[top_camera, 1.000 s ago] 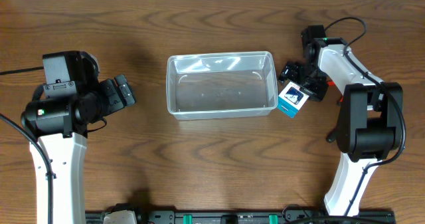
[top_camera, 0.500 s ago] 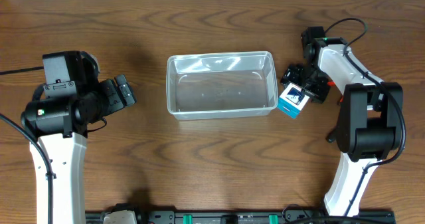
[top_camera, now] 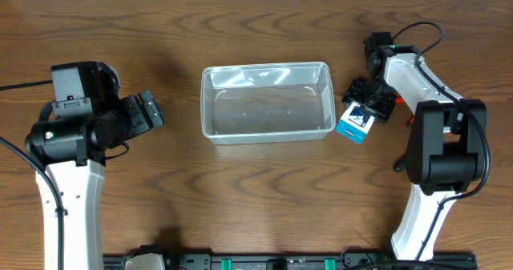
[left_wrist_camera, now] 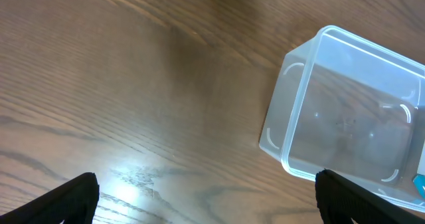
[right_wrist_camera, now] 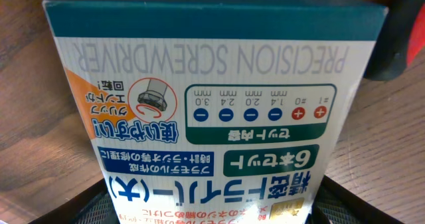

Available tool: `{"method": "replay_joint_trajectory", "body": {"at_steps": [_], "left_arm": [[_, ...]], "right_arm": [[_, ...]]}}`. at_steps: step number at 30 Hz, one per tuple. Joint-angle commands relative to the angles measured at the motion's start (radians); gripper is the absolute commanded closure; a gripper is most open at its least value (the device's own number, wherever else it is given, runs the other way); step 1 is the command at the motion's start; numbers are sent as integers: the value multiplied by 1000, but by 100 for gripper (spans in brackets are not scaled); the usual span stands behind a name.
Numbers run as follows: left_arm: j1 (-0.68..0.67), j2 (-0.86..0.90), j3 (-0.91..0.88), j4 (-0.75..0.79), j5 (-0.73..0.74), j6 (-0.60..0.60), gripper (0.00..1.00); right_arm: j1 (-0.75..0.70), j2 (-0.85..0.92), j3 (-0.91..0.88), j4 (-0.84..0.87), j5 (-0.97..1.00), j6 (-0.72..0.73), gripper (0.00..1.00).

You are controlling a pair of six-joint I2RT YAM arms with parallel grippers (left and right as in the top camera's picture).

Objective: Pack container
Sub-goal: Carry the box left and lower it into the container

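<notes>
Box [top_camera: 354,125] in right claw [top_camera: 362,112], beside container [top_camera: 264,66].

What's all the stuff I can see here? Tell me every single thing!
container: one, clear plastic, middle of the table, nothing inside.
screwdriver box: one, blue and white, just right of the container, held by the right gripper.
red thing: one, red, beyond the box in the right wrist view, mostly hidden, cannot tell what it is.
table: one, brown wood, under everything.
left gripper: one, black, left of the container, open, holding nothing.
right gripper: one, black, right of the container, shut on the screwdriver box.
</notes>
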Motion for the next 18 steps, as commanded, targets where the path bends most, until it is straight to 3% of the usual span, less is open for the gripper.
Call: {"method": "replay_joint_trajectory", "body": {"at_steps": [1, 9, 18], "left_arm": [[2, 6, 18, -2, -12, 18, 4], [2, 5, 18, -2, -12, 18, 3], [2, 5, 18, -3, -12, 18, 4]], "right_arm": [[5, 11, 15, -6, 15, 2, 29], [5, -8, 38, -43, 19, -24, 30], [34, -154, 222, -180, 183, -145, 30]]}}
